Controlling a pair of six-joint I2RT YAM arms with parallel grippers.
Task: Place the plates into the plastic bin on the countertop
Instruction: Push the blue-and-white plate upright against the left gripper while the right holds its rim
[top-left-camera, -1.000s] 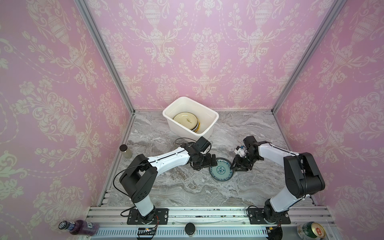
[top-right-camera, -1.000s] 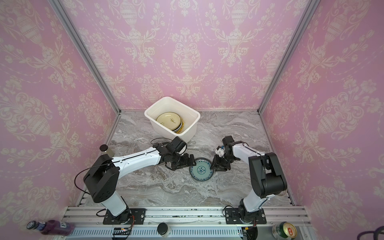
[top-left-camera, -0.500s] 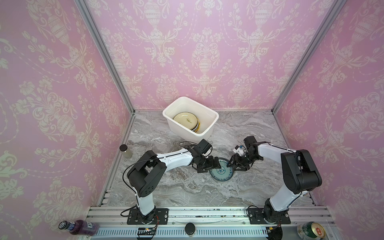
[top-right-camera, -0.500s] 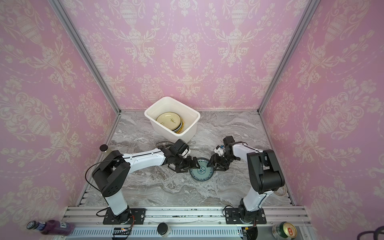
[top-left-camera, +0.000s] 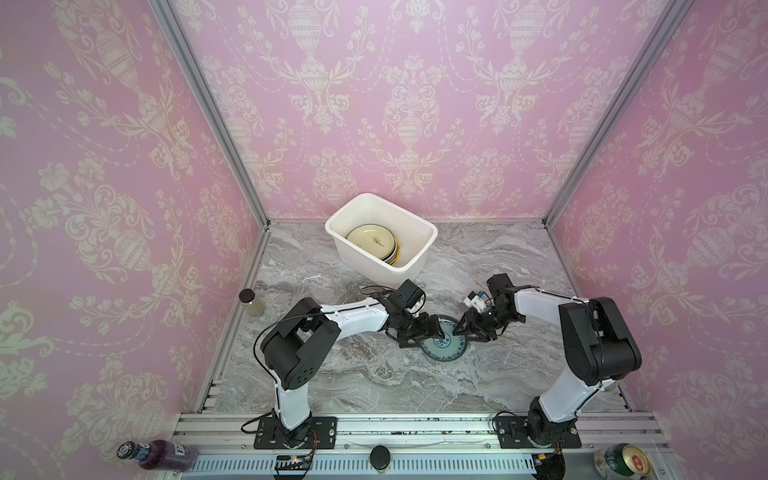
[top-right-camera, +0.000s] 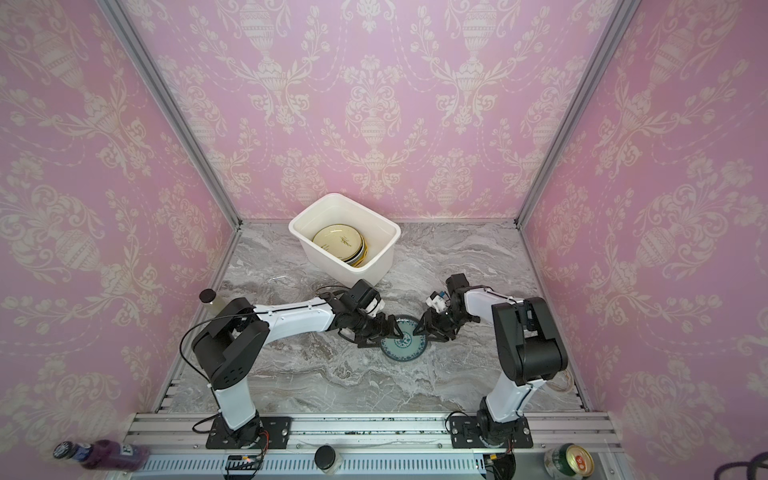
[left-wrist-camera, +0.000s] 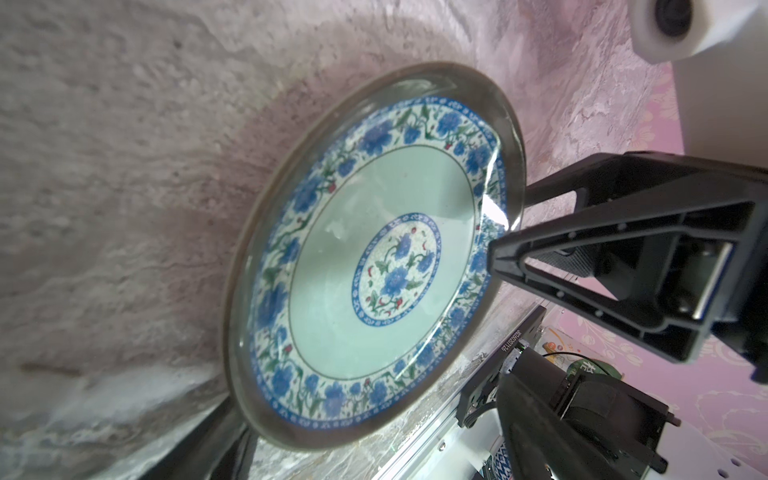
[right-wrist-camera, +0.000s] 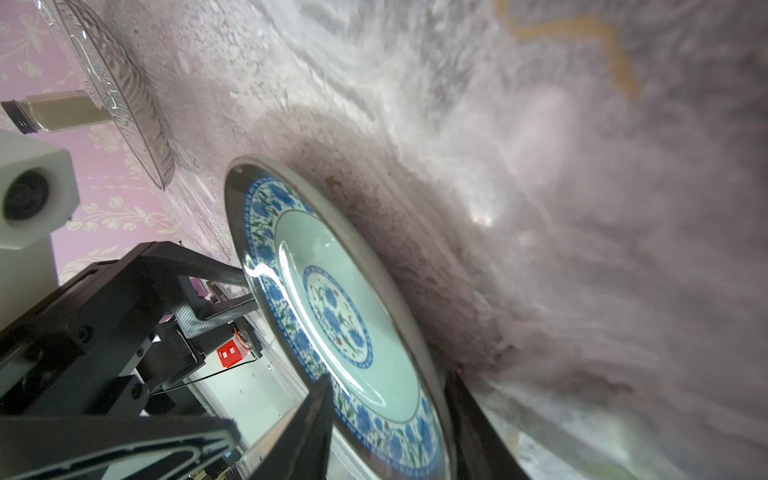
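Our left gripper, jaws wide, now meets the rim of the blue patterned plate — earlier it stood apart. The right gripper straddles the opposite rim; whether it pinches, we cannot tell. The plate sits on the countertop, outside the plastic bin.

Both claws are at the small blue patterned plate. The left claw has slid rightward over the counter until its fingers reach the plate's left edge, the arm's elbow swinging in behind it. The right claw has barely moved and still straddles the plate's right rim.
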